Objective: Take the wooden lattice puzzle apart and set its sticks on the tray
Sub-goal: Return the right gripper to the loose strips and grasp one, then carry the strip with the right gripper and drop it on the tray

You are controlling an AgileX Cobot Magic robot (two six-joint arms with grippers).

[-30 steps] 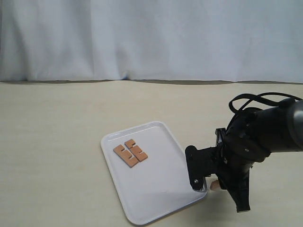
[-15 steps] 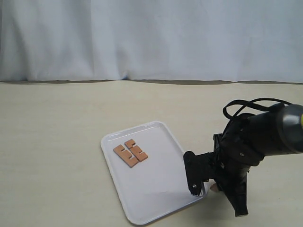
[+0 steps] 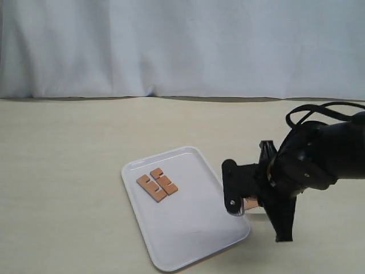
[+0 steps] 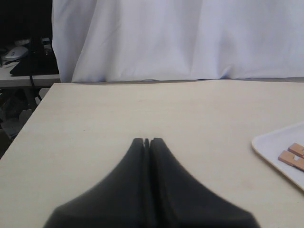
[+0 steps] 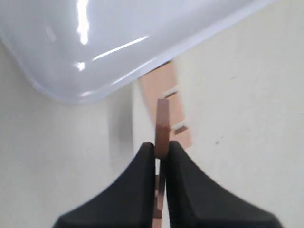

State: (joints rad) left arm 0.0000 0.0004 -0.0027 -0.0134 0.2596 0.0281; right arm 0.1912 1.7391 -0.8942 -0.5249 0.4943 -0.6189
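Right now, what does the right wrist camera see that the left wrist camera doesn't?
Only the right wrist view: the right gripper pinching one stick on edge, a second stick lying on the table by the tray. Only the left wrist view: the shut, empty left gripper, two sticks on the tray, the white curtain. Both: tray and table.

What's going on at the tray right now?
The right gripper is shut on one stick, held on edge just off the tray, near its corner. A second stick lies flat on the table below it, by the tray's rim. Two more sticks already lie on the tray. The left gripper is shut on nothing, over bare table, away from the work.
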